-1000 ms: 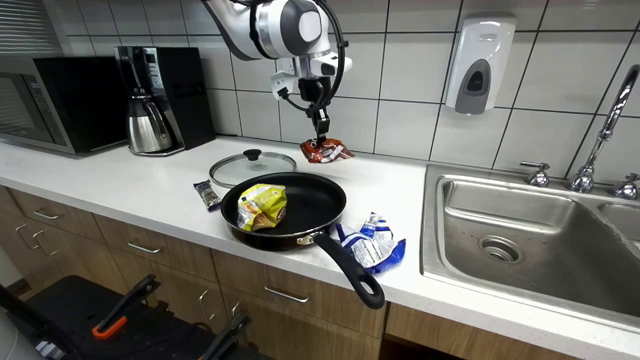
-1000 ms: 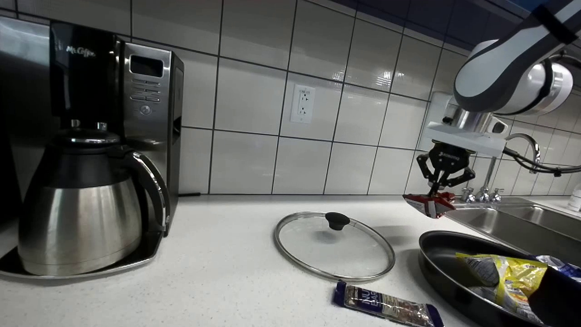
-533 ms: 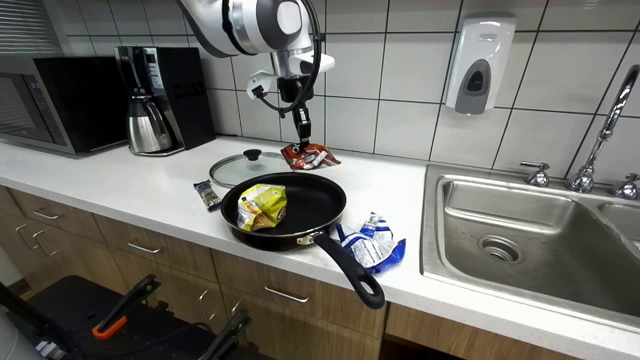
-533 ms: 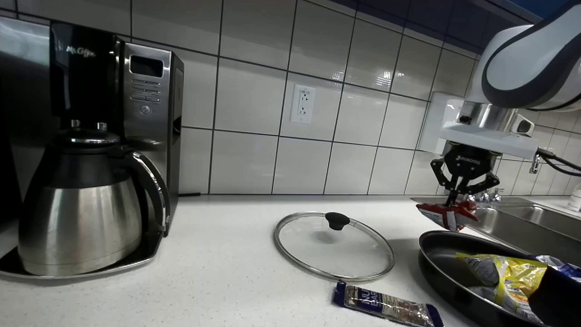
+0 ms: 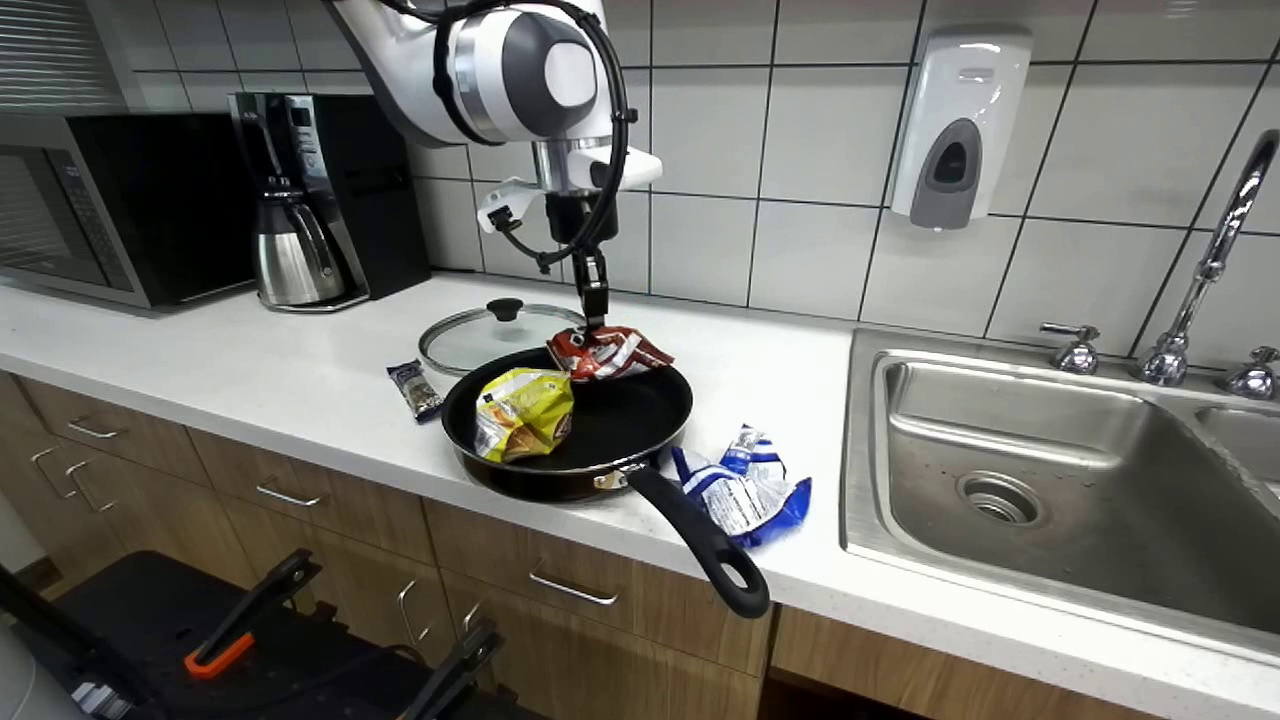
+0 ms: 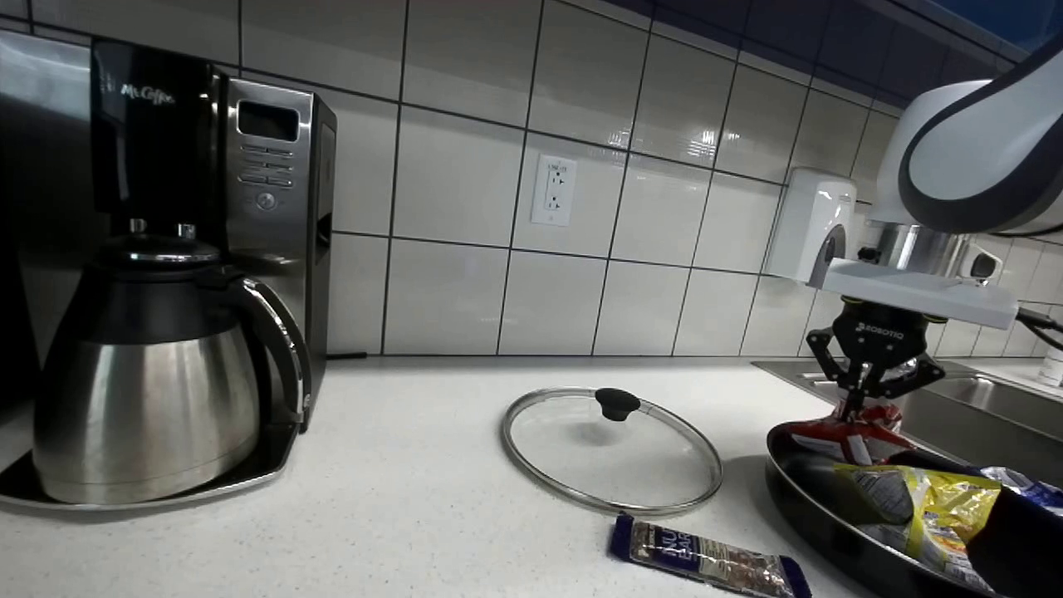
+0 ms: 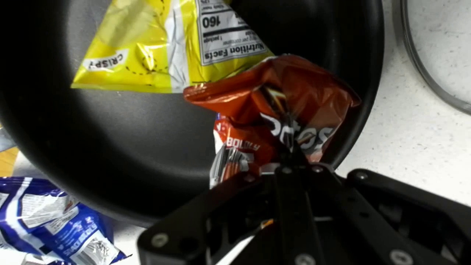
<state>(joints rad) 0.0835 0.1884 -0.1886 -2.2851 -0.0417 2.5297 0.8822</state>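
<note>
- Black fingers (image 5: 594,305) are squeezed together on a fold of a red snack bag (image 7: 312,99), pinching it from above; the wrist view shows white letters ending in "tos" and the word BOLDLY on its creased wrapper.
- That red snack bag is within the outline of a dark frying pan (image 5: 620,425), toward the side away from the pan's handle (image 5: 710,545); whether it touches the pan's bottom, I cannot tell.
- Yellow snack bag (image 5: 525,412), printed CRISPY, lies in the same pan; in the wrist view its edge meets the red one's, though contact is unclear.
- Handle of black plastic, jutting out over the front edge of the white table (image 6: 415,465).
- Blue and white snack bag (image 5: 745,492), crumpled on the table beside the handle, outside the pan.
- Glass lid (image 6: 610,461), lying flat just beside the pan with its dark knob (image 6: 618,404) up.
- Narrow wrapped bar (image 6: 706,556), dark blue at both ends, near the lid and the pan.
- Coffee maker (image 6: 270,199) with a steel carafe (image 6: 149,407), well apart from the pan, and next to it a microwave (image 5: 160,200).
- Steel sink (image 5: 1000,445) at the other end, with a chrome faucet (image 5: 1215,250).
- White tiled wall (image 5: 800,250) behind, carrying a soap dispenser (image 5: 960,120).
- Wooden drawers (image 5: 600,540) under the table top.
</note>
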